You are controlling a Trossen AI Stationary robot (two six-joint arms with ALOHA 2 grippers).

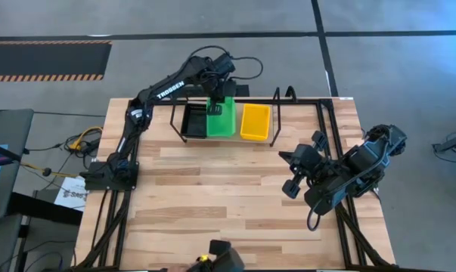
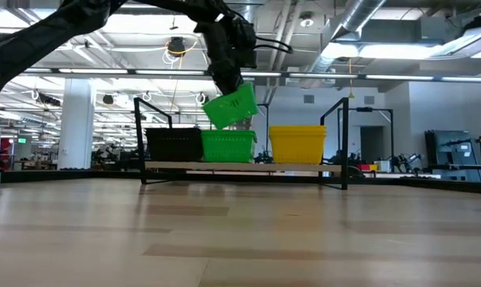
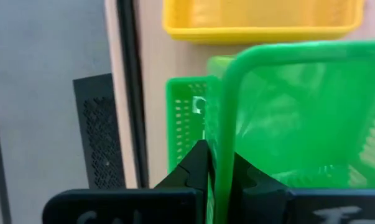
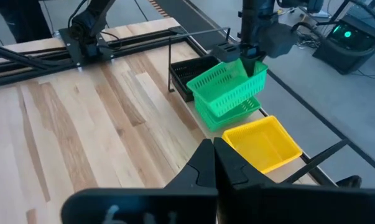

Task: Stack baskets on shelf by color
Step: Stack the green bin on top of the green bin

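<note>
green basket (image 2: 231,106) hangs tilted, its rim pinched in the left gripper (image 3: 217,180), above the green stack (image 2: 228,145) on the shelf (image 2: 240,167); right gripper (image 4: 213,163) pressed together, well apart.

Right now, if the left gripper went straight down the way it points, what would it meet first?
Probably the green basket stack on the shelf: the left gripper holds a tilted green basket right above it, so that basket would touch first.
</note>
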